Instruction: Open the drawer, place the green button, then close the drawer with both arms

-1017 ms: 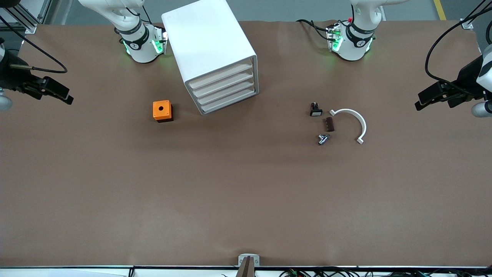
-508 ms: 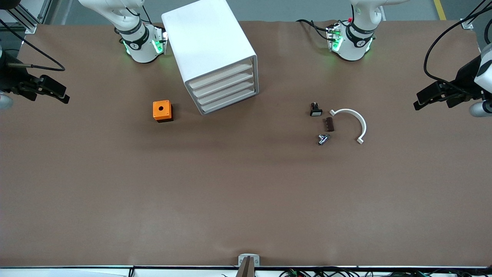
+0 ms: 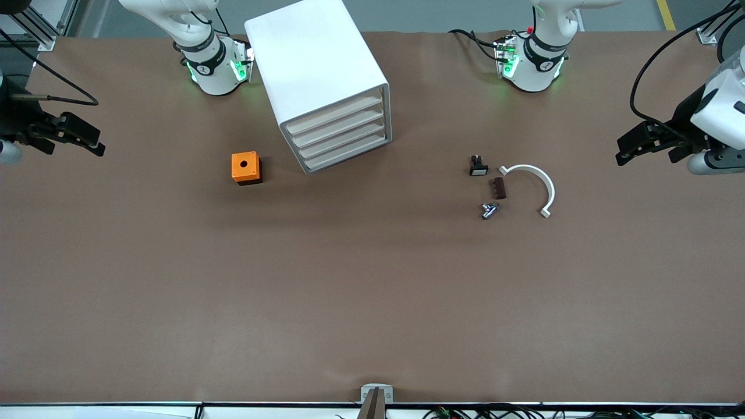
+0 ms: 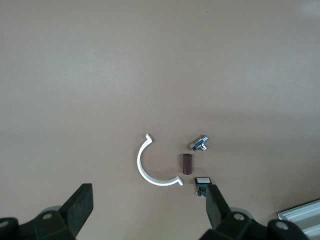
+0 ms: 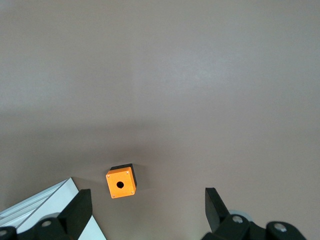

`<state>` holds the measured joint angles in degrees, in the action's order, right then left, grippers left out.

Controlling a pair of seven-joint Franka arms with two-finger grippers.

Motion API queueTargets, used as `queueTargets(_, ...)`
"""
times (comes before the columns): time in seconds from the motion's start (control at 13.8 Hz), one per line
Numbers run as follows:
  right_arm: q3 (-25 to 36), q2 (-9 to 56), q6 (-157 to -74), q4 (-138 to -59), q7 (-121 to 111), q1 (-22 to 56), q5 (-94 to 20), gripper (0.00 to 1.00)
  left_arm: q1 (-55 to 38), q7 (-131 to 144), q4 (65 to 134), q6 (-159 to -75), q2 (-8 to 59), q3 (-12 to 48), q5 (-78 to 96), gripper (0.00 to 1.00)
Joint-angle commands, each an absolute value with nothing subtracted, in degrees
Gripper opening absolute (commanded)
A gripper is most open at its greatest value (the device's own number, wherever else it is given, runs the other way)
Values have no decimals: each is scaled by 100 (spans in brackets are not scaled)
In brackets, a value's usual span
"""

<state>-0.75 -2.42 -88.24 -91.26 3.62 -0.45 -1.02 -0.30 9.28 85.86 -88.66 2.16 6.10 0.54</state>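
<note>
White shallow drawers (image 3: 340, 135), four alike, all shut, stacked in white cabinet (image 3: 308, 58) beside right arm's base (image 3: 212, 73)

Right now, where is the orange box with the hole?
The orange box sits on the table toward the right arm's end, beside the white cabinet, slightly nearer the front camera than its drawers.

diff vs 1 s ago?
The left gripper, open and empty, moved inward from the table's end toward the small parts. The right gripper, also open, backed slightly toward its end. The cabinet, its drawers shut, the orange box and the parts stayed put.
</note>
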Motion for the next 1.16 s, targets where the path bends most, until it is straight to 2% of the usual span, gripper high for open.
queueTargets(0.0,-105,-396,-8903,-9273,237,-105,-132,100,-106,976,8517,-8807,185,483,-18,99)
queueTargets(1.09,-97,-378,-8956,-9281,-185,-273,-299,100,-18,976,8490,-8815,193,457,123,99)
